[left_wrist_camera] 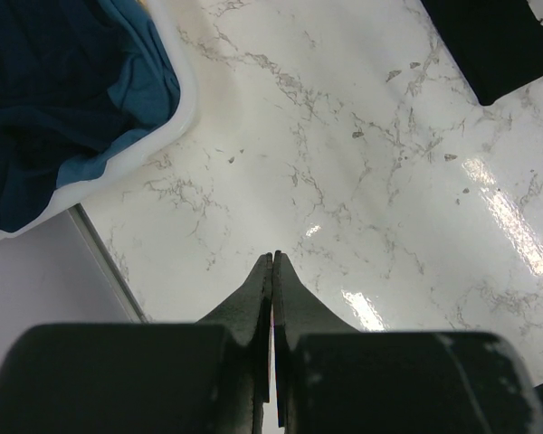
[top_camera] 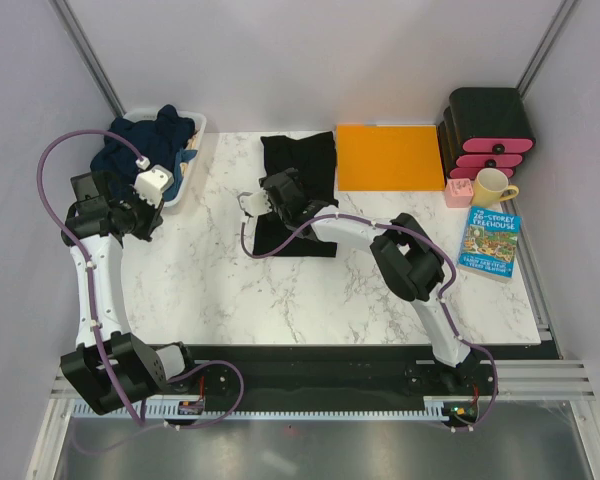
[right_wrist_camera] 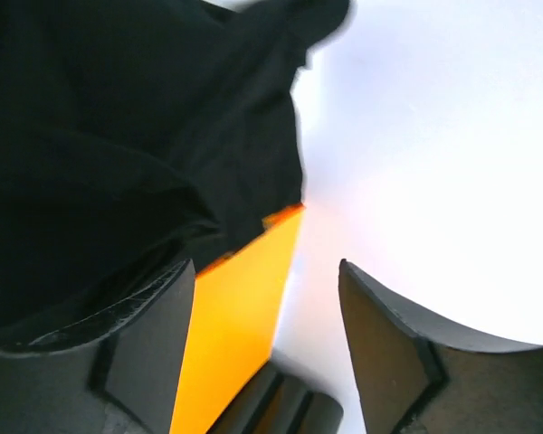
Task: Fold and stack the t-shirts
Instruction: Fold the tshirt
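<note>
The black t-shirt (top_camera: 305,160) looks soft and limp, best pinched at a hem corner; right gripper (right_wrist_camera: 267,271) stands apart, left gripper (left_wrist_camera: 273,260) closed together.

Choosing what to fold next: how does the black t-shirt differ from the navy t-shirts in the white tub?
The black t-shirt lies mostly flat on the table; the navy t-shirts are heaped in the white tub. The open right claw is over the black t-shirt; no claw touches the navy t-shirts. Both are dark cloth.

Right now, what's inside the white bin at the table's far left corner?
Crumpled navy t-shirts fill the white bin. How many there are, and the bin's floor beneath them, is covered.
</note>
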Robot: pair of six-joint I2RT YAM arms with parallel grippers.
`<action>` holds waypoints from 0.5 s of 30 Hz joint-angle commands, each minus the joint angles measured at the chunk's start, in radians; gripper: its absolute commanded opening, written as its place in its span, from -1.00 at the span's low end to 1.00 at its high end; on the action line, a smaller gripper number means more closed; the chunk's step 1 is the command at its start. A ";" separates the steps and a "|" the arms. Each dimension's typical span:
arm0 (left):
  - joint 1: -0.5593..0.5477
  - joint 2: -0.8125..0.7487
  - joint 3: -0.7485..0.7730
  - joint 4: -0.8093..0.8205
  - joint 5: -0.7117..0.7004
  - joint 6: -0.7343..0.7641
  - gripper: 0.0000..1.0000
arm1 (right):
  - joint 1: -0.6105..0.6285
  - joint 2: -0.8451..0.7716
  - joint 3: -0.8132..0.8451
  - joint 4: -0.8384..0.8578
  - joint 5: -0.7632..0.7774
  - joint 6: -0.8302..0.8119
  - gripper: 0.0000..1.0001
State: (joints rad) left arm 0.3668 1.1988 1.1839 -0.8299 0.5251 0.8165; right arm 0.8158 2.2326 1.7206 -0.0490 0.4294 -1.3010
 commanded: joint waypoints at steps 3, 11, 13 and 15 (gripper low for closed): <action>-0.002 0.005 -0.004 0.023 0.019 -0.002 -0.95 | -0.015 0.016 0.003 0.304 0.186 0.012 0.47; -0.002 0.001 -0.004 0.022 0.024 -0.005 -0.95 | -0.046 -0.099 0.112 -0.112 -0.045 0.231 0.24; -0.003 -0.002 -0.012 0.023 0.027 -0.008 -0.96 | -0.052 -0.129 0.131 -0.223 -0.160 0.299 0.10; -0.003 -0.007 -0.018 0.023 0.030 -0.010 -0.96 | -0.060 -0.145 0.174 -0.418 -0.316 0.324 -0.29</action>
State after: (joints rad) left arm 0.3668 1.2018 1.1824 -0.8284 0.5266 0.8165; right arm 0.7708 2.2108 1.7847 -0.1219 0.4080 -1.1263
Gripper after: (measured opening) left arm 0.025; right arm 0.536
